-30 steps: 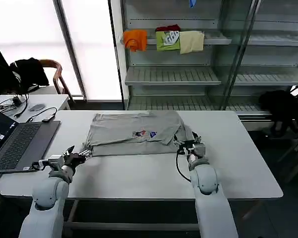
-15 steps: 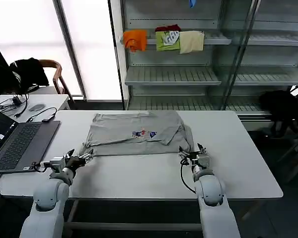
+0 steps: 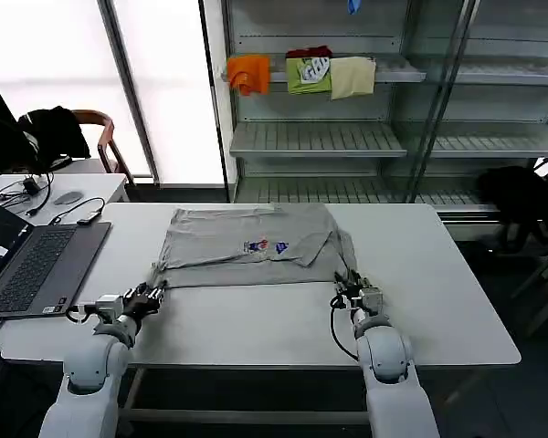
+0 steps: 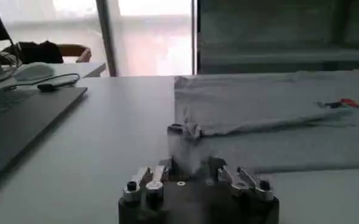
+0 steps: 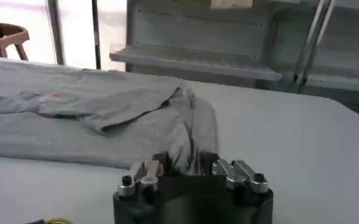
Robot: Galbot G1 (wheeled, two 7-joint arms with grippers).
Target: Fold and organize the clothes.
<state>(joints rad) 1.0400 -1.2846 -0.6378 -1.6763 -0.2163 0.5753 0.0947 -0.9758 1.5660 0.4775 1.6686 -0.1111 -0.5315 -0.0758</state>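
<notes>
A light grey shirt with a small multicoloured chest print lies flat at the far middle of the white table, its right side folded over. My left gripper is at the shirt's near left corner. In the left wrist view that gripper is shut on a strip of the shirt. At the near right corner, my right gripper is likewise shut on bunched cloth. The right wrist view shows this gripper with a fold of the shirt running into it.
An open laptop sits on the table's left end. Behind the table stands a metal shelf with orange, green and beige garments. A black garment hangs at the right. A side desk holds cables.
Both grippers have lowered and closed on the shirt's near corners. The shirt's near hem lies as it did before.
</notes>
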